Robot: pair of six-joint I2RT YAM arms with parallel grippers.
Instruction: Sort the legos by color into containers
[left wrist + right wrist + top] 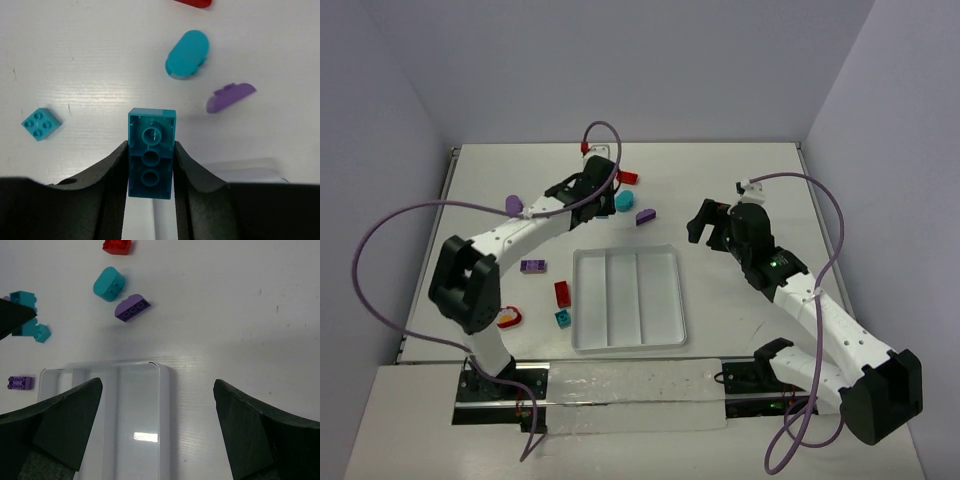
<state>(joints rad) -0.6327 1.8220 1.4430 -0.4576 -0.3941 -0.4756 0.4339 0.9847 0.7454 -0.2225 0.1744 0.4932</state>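
My left gripper (150,147) is shut on a teal rectangular brick (152,121), held above the table behind the white tray (580,300); in the top view this gripper (597,196) hides the brick. Below it lie a small teal square brick (41,123), a rounded teal brick (187,53) and a rounded purple brick (230,97). My right gripper (157,425) is open and empty above the tray's far right corner (164,371); it also shows in the top view (708,226). The tray's three compartments hold nothing.
A red brick (627,177) lies at the back. A purple piece (514,204) lies to the left. Left of the tray lie a purple brick (533,266), a red brick (563,292), a small teal brick (562,319) and a red rounded piece (510,318).
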